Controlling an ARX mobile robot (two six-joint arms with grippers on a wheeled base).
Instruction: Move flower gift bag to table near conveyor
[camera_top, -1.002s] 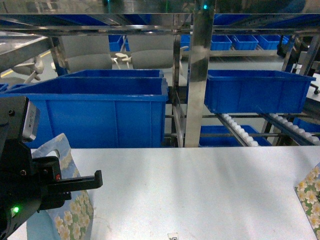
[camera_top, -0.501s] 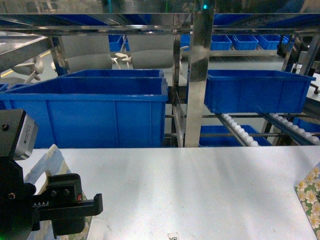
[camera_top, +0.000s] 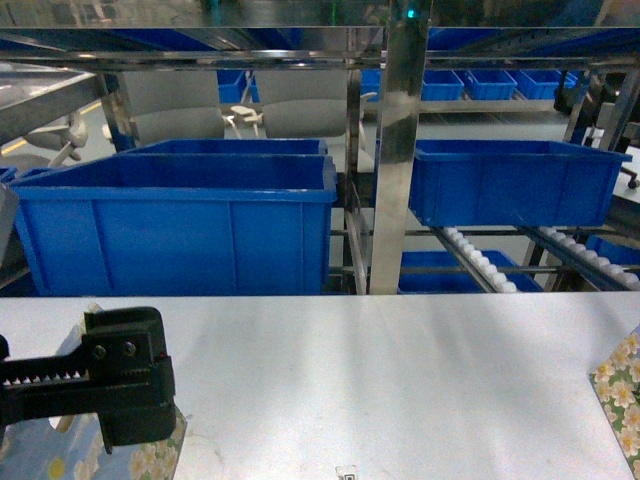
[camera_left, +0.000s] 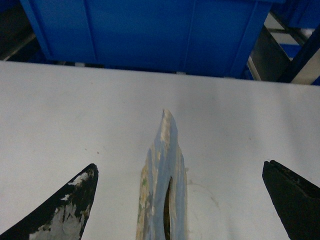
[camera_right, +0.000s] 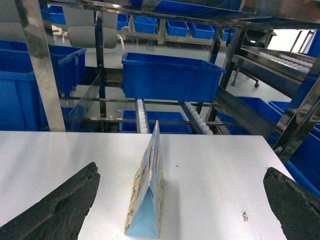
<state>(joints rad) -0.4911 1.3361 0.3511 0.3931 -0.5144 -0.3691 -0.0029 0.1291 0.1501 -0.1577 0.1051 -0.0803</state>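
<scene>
A flower gift bag (camera_left: 162, 190), pale blue with cream blossoms, stands on the pale grey table (camera_top: 400, 370) at its near left. Its narrow top edge lies between the wide-apart fingers of my open left gripper (camera_left: 180, 166), touching neither. In the head view that gripper (camera_top: 120, 400) covers most of this bag (camera_top: 150, 458). A second flower bag (camera_right: 147, 192) stands upright at the table's right edge (camera_top: 622, 395), ahead of my open right gripper (camera_right: 181, 170) and left of its centre. The conveyor (camera_top: 480, 262), a steel rack with white roller lanes, runs behind the table.
Large blue plastic bins (camera_top: 180, 225) sit on the rack just beyond the table's far edge, another (camera_top: 510, 185) to the right. A steel upright (camera_top: 395, 160) rises at centre. A small printed mark (camera_top: 346, 472) lies at the table's near edge.
My left gripper has dropped lower and swung over the left bag, now hiding most of it. Its camera housing has slid mostly out of the head view. The right bag has not moved.
</scene>
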